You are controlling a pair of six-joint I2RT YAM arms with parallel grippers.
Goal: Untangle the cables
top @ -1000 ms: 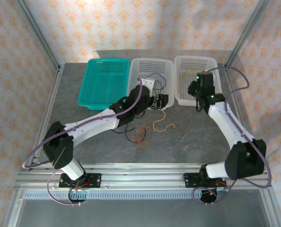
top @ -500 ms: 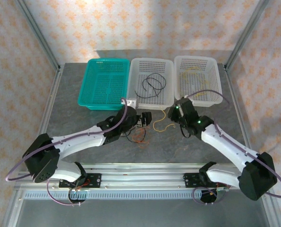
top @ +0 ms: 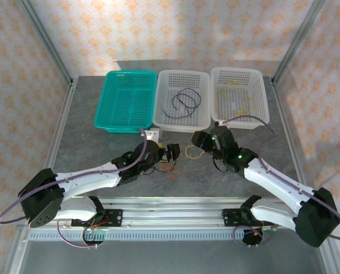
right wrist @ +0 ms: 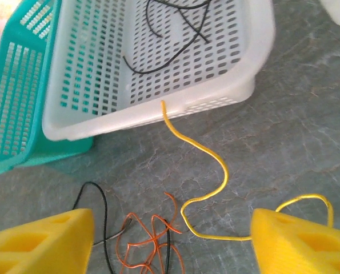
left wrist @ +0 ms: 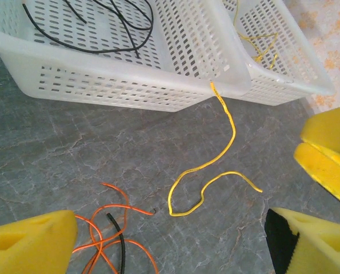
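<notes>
Roughly halfway, I would judge. One black cable [top: 184, 101] lies in the middle white basket [top: 181, 128], and a yellow cable [left wrist: 255, 39] lies in the right white basket [left wrist: 284, 88]. The teal basket [top: 127, 100] stands beside them, probably meant for the orange one.

Left to sort, on the table [top: 90, 142] in front of the baskets, are two lots. A second yellow cable [left wrist: 232, 128] lies free in a loose S, its far end against the middle basket's wall. Just beside it an orange cable [right wrist: 152, 237] is looped in a knot with a black strand [right wrist: 104, 214] running through it (that knot looks like the real work).

The left gripper [left wrist: 172, 228] hangs low between the knot and the loose yellow cable, fingers spread wide, holding nothing. The right gripper [right wrist: 174, 225] hangs over the same spot from the other side, likewise spread and empty.
</notes>
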